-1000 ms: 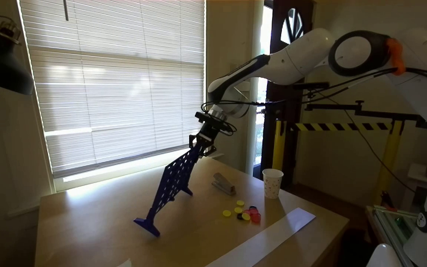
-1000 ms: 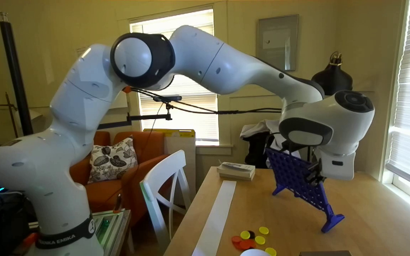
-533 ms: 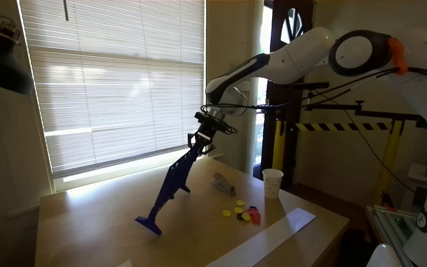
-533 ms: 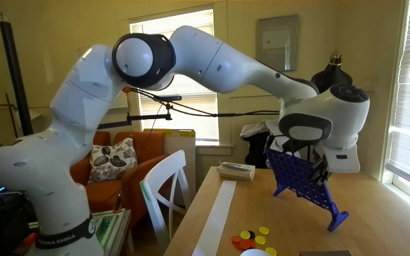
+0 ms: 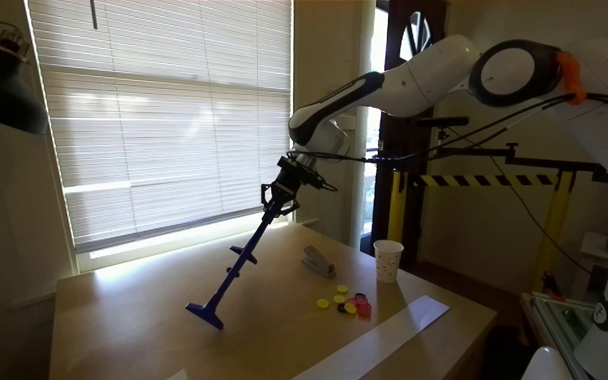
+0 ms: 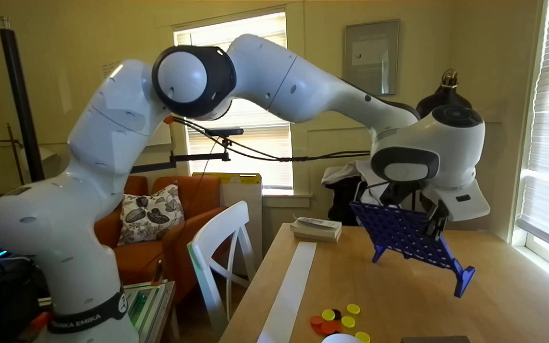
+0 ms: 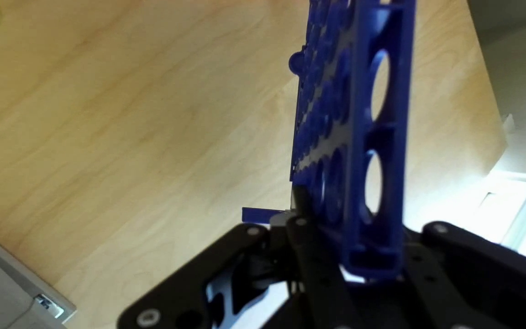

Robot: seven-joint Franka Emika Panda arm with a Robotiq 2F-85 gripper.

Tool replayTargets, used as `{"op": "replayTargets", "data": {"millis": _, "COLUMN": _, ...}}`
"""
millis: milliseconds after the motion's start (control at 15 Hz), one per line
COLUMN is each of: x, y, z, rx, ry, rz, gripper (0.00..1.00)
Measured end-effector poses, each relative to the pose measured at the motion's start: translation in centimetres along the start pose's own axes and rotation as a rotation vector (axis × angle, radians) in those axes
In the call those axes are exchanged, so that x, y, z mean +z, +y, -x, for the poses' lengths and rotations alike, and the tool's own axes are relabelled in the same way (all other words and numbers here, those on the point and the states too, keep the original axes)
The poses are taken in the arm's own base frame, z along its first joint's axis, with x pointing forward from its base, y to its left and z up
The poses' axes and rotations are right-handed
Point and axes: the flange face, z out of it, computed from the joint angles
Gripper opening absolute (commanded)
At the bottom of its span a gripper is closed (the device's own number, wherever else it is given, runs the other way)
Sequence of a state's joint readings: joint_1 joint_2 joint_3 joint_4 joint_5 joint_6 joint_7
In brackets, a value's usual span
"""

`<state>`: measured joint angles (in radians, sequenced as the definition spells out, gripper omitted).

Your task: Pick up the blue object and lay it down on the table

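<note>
The blue object, a dark blue grid panel with round holes and small feet, shows in both exterior views (image 5: pixel 246 254) (image 6: pixel 393 229) and the wrist view (image 7: pixel 379 137). It is tilted, feet downward, over the light tan table (image 5: pixel 283 343). Its upper part is between the fingers of my gripper (image 5: pixel 273 207), which is shut on it; the gripper also shows in an exterior view (image 6: pixel 432 227) and the wrist view (image 7: pixel 354 224). One fingertip is hidden behind the panel in the wrist view. I cannot tell whether the feet touch the table.
A grey stapler (image 5: pixel 319 262), a paper cup (image 5: pixel 388 262) and several yellow, red and dark pieces (image 5: pixel 351 303) are on the table. A white strip (image 5: pixel 383 338) lies along its edge. Books (image 6: pixel 316 229) lie at a table corner; a white chair (image 6: pixel 227 247) stands beside it.
My gripper and the panel have rotated together. The panel is now seen edge-on in an exterior view and leans flatter. In an exterior view its near foot has moved right and up.
</note>
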<state>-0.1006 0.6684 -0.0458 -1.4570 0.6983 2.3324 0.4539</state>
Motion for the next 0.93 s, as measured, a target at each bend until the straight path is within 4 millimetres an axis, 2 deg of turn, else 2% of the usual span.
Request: {"op": "replayTargets", "data": {"millis": 933, "x": -0.5, "y": -2.7, "z": 0.2, "rx": -0.344, "ry": 0.261, "rz": -0.144, "gripper": 0.05}}
